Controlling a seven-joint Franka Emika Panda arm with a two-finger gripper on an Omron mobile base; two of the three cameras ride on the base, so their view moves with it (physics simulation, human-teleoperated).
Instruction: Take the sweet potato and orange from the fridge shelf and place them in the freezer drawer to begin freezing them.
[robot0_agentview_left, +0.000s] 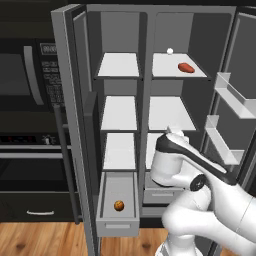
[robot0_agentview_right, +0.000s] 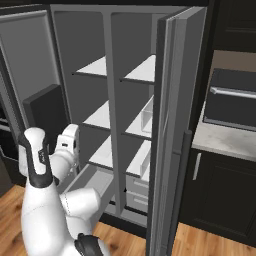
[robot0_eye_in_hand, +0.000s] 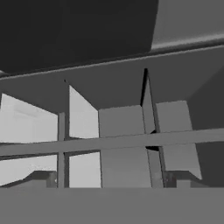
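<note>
The sweet potato (robot0_agentview_left: 186, 67), a reddish oblong, lies on the top right fridge shelf (robot0_agentview_left: 165, 72). The orange (robot0_agentview_left: 119, 205), a small round ball, rests inside the freezer drawer (robot0_agentview_left: 118, 227), which is pulled out at the bottom left of the fridge. My arm bends up in front of the lower right shelves, and the white hand (robot0_agentview_right: 69, 141) points into the fridge above the drawer (robot0_agentview_right: 90, 181). The arm hides the fingers, but two fingertips show wide apart at the bottom of the hand view, which looks across the shelf dividers.
A tiny white ball (robot0_agentview_left: 170, 50) sits behind the sweet potato. Both fridge doors stand open; the right door (robot0_agentview_left: 235, 100) carries clear bins and the left door (robot0_agentview_left: 70, 110) is edge-on. Two wider light-grey drawers (robot0_agentview_left: 160, 196) sit behind my arm. Dark ovens (robot0_agentview_left: 25, 100) are on the left.
</note>
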